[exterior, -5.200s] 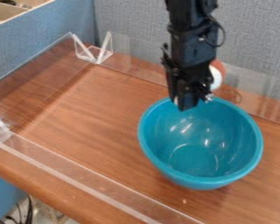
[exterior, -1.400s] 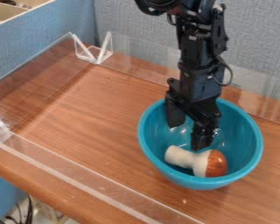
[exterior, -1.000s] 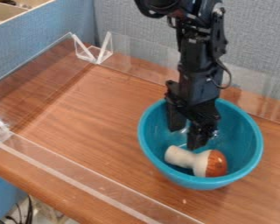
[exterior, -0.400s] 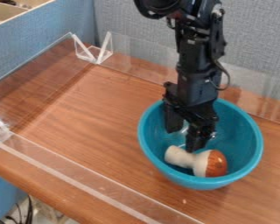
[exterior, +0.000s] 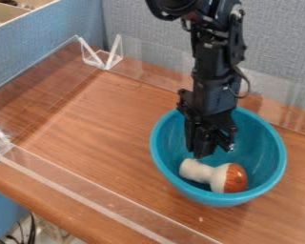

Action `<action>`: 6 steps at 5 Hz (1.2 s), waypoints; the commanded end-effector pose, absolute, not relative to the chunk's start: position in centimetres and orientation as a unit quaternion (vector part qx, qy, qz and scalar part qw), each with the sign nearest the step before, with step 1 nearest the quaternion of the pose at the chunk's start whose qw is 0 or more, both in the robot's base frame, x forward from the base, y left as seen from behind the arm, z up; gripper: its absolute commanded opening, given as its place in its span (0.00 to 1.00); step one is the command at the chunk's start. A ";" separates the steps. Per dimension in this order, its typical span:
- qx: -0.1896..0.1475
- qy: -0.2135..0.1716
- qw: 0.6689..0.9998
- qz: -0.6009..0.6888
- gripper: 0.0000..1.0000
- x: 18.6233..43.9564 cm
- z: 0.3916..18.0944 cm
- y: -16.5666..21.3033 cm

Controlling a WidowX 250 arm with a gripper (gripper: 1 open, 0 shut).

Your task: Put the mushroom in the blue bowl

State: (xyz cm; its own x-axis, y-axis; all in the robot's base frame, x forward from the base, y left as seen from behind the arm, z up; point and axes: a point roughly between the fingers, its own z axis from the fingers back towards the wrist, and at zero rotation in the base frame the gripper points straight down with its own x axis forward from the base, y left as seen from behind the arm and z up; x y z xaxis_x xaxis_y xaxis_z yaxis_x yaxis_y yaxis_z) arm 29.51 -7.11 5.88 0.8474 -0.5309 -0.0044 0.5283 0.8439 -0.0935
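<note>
The small toy mushroom with a cream-white stem and reddish-brown cap (exterior: 216, 175) lies on its side in the large round turquoise-blue plastic bowl (exterior: 166, 152), near its six o'clock side, stem toward ten o'clock and cap toward four; the black jointed robot gripper (exterior: 209, 151) hangs inside the bowl, at the mushroom's twelve o'clock; the bowl rests toward four o'clock on the flat brown wooden table (exterior: 85, 124); the white angular wire-like bracket (exterior: 102, 53) stands toward eleven o'clock, before the upright grey textured panel (exterior: 149, 24)
</note>
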 end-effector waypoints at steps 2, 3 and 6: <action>-0.042 -0.021 0.965 -0.259 1.00 30.0 9.0 -6.1; -0.042 -0.026 0.967 -0.251 1.00 30.0 10.0 -5.7; -0.034 -0.025 0.972 -0.232 1.00 30.4 12.7 -4.2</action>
